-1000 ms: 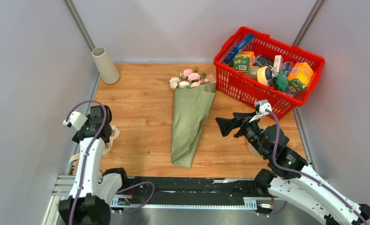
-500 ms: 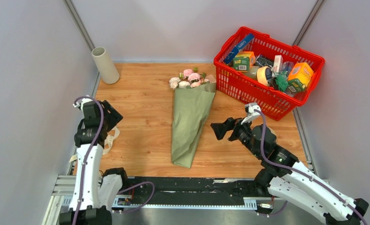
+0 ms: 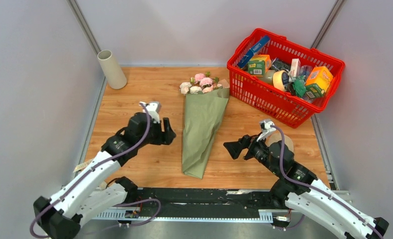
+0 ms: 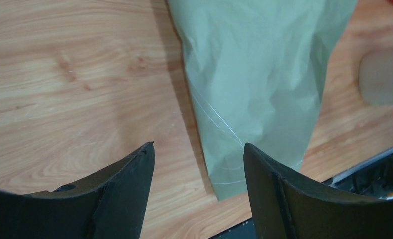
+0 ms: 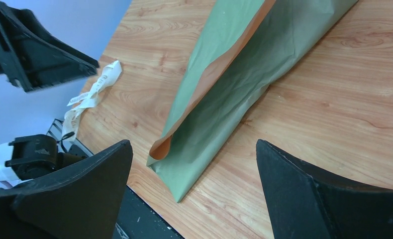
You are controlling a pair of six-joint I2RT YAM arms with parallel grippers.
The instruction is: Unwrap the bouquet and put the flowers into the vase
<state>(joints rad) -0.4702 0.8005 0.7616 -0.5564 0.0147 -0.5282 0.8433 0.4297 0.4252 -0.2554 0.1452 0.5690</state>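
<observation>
The sage-green paper-cone bouquet of roses (image 3: 200,132) lies flat on the wooden desk (image 3: 135,94) between your left gripper (image 3: 168,135) and right gripper (image 3: 230,148), both released, empty. Pin one side; peel the loose paper edge (image 5: 223,64).

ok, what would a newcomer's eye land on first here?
The sage-green paper cone bouquet, pink and cream roses at its far end, lies dead centre between the open left pincer and open right pincer. The red plastic basket of packets sits far right; the off-white tube vase far left.
</observation>
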